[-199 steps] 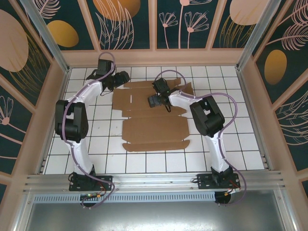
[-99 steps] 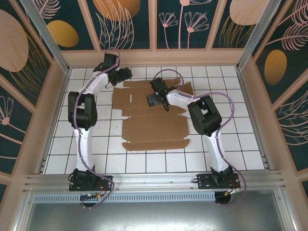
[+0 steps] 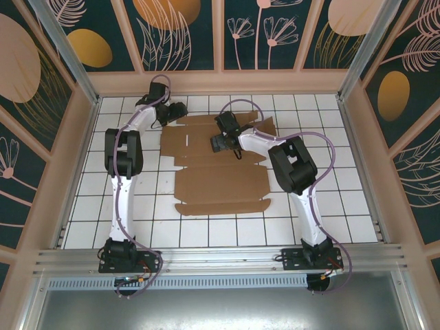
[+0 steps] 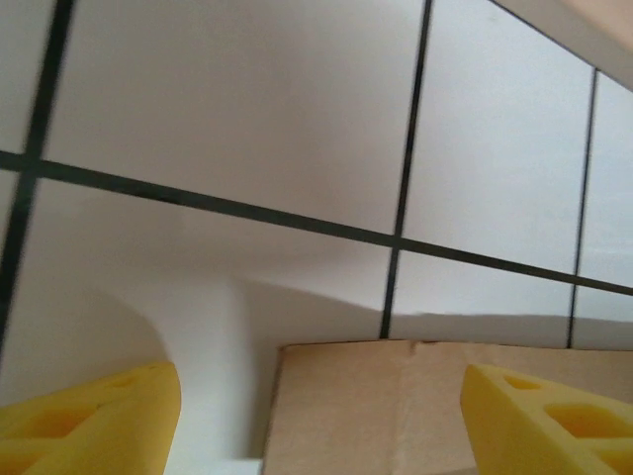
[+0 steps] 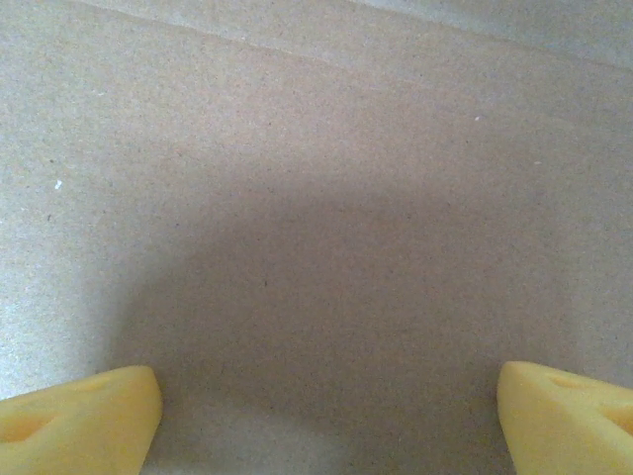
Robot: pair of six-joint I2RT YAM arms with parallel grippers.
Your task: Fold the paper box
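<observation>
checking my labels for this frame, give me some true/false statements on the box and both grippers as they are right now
1. The paper box lies flat and unfolded on the white-tiled table. True.
2. The left gripper is shut on a flap. False: it is open, with a cardboard edge showing between its yellow tips.
3. The right gripper is open, over bare cardboard. True.
4. The left gripper sits at the box's near edge. False: the top view shows it at the box's far left corner.
</observation>
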